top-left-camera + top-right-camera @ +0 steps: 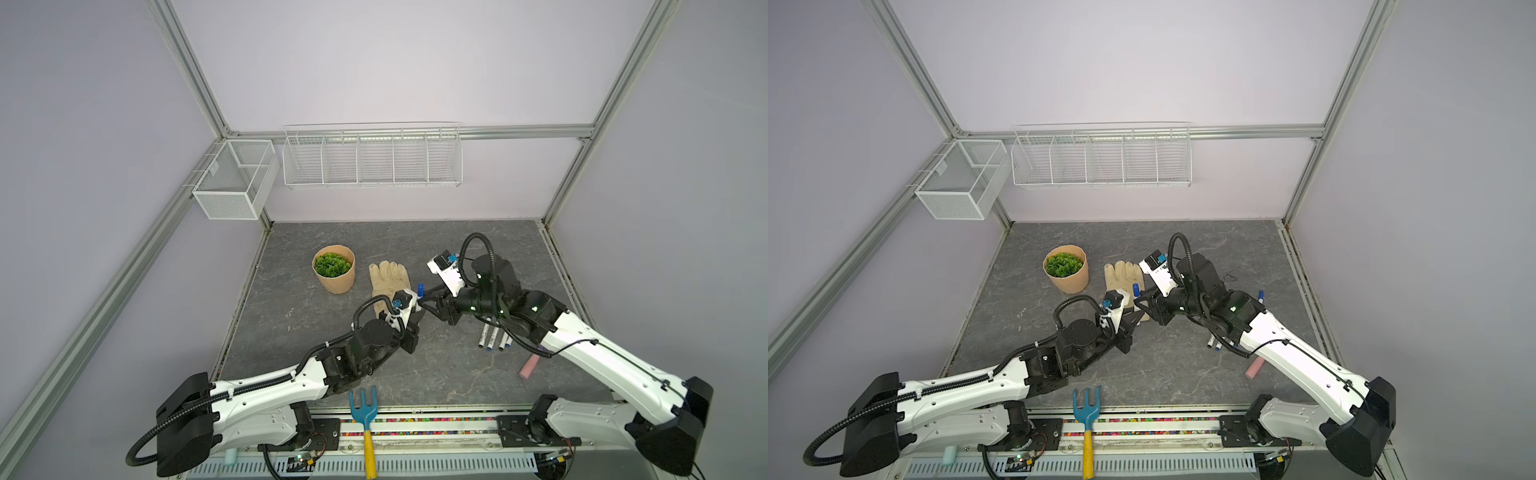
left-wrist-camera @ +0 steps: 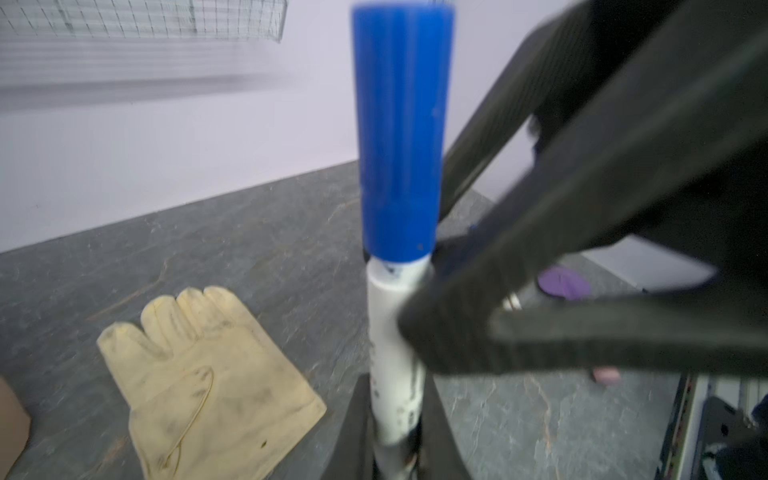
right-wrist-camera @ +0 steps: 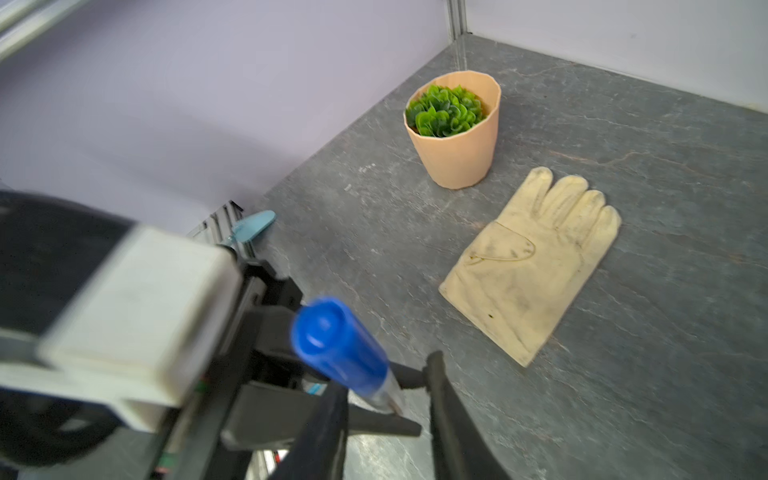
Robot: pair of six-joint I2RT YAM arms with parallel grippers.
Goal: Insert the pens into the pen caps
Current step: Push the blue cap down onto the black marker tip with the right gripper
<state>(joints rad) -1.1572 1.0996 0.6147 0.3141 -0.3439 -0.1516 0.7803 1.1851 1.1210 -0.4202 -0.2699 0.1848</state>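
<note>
Just right of the glove [image 1: 388, 286], the left gripper [image 1: 417, 311] pinches a pen [image 2: 397, 353] upright, blue cap [image 2: 399, 133] seated — this one looks done. Right gripper [image 3: 386, 399], jaws spread around the barrel — loose pens [image 1: 494, 338] under its arm want fetching next.

From where I stand both arms look alike: the left arm [image 1: 266, 401] and the right arm [image 1: 615, 365] have glossy white shells on the long links and matte black housings at the joints and shoulders. Small dark screw holes dot the white covers. A ribbed black hose [image 1: 257, 385] lies along the left one, pinned by white ties. A thinner black cable [image 1: 577, 345] crosses the right one's shell. A small green light [image 1: 1233, 308] glows near the right wrist. Each wrist carries a white camera block [image 1: 446, 274] with a blue connector [image 1: 451, 258]. The jaws are black, long, tapering and finely ridged.
</note>
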